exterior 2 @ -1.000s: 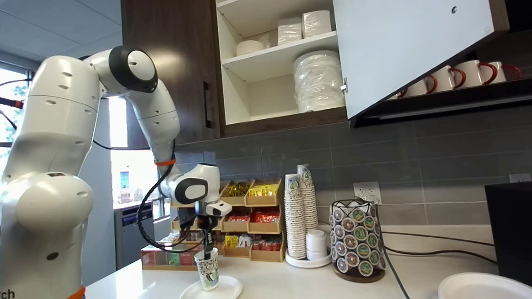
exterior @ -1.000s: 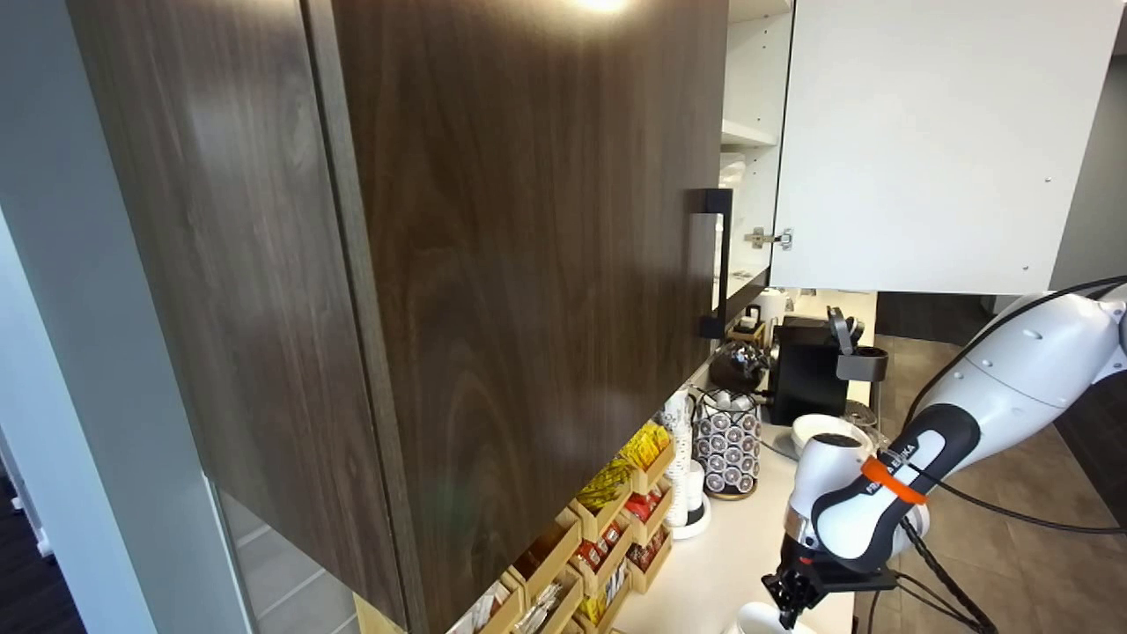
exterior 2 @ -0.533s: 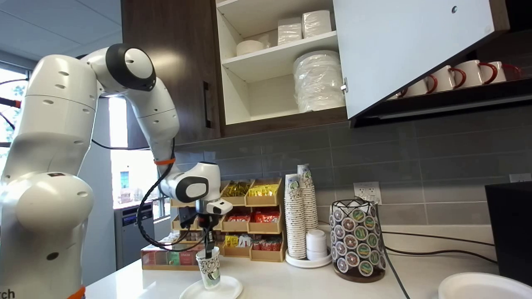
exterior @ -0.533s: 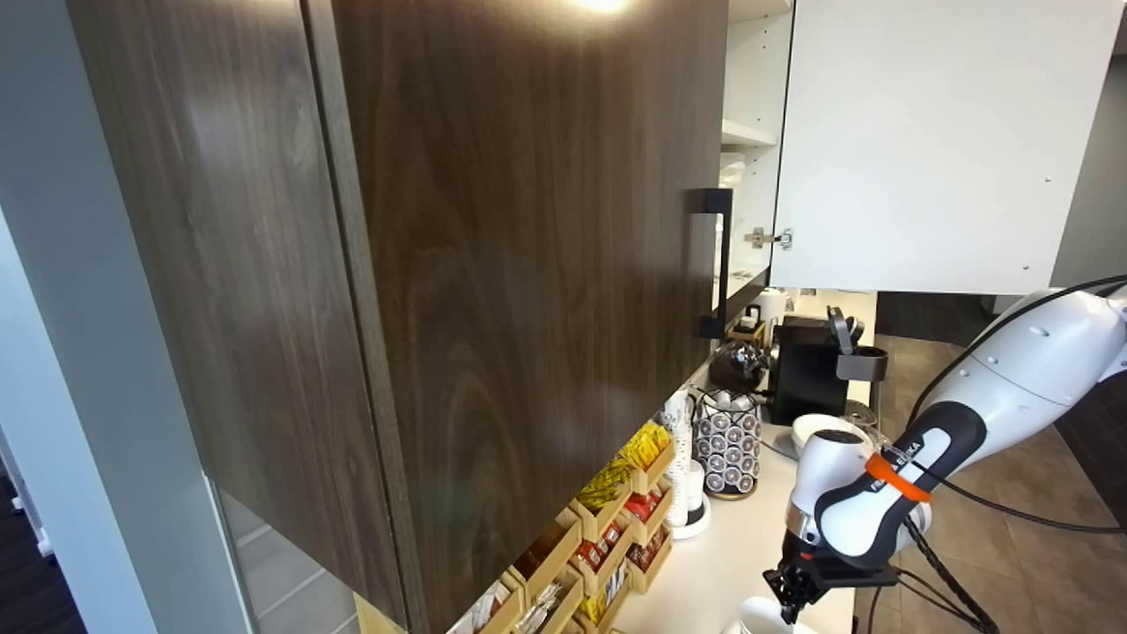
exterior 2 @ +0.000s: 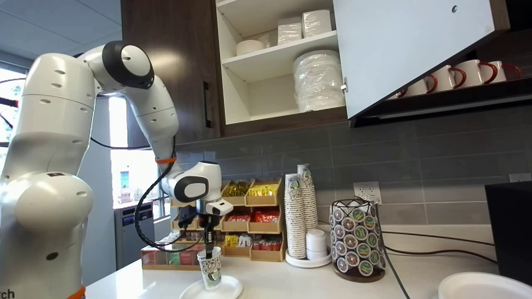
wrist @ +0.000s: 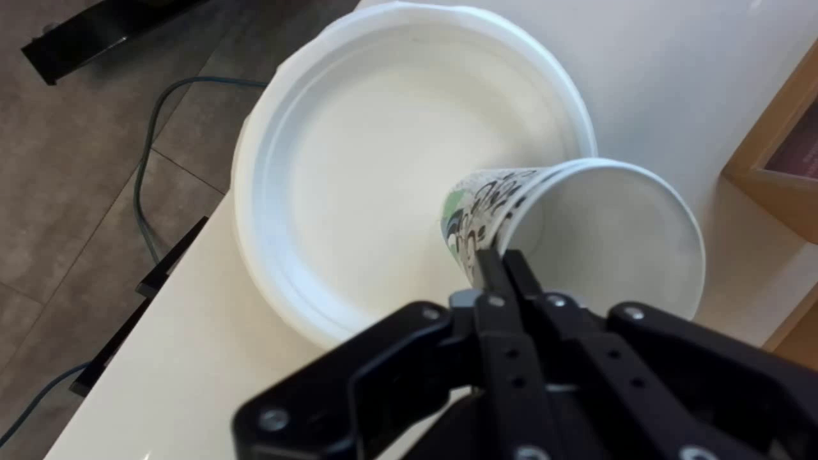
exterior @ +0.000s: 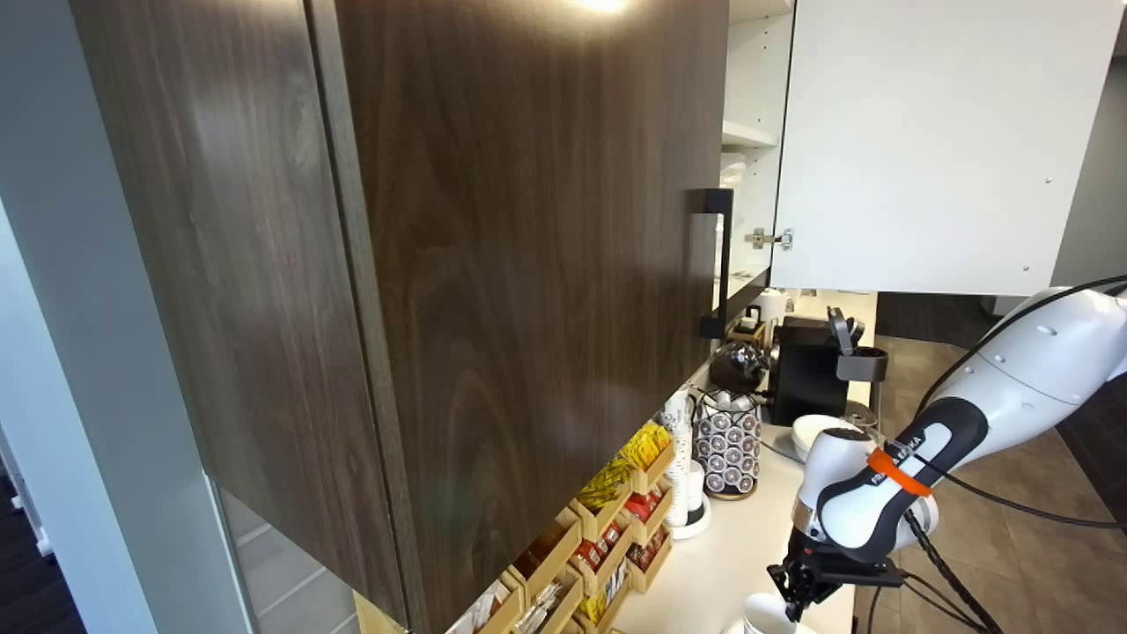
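Over the white counter (exterior 2: 282, 283), the black metal gripper (wrist: 506, 257), pinched closed, grips a tilted, swirly-patterned white paper cup (exterior 2: 210, 270) above a round white plate (wrist: 358, 191). Grabbing looks done; letting go isn't.

A glossy white countertop (exterior 2: 266, 282) carried the things. A round white plate (wrist: 383, 172) lay flat at its edge. In an exterior view, from left to right, a low box (exterior 2: 170, 268), a tiered wooden rack (exterior 2: 261, 227), a round white tray (exterior 2: 308, 263) and a capsule stand (exterior 2: 357, 275) stood on it; farther right rested a wide white dish (exterior 2: 484, 286), and near it stood a black machine (exterior 2: 511, 232).
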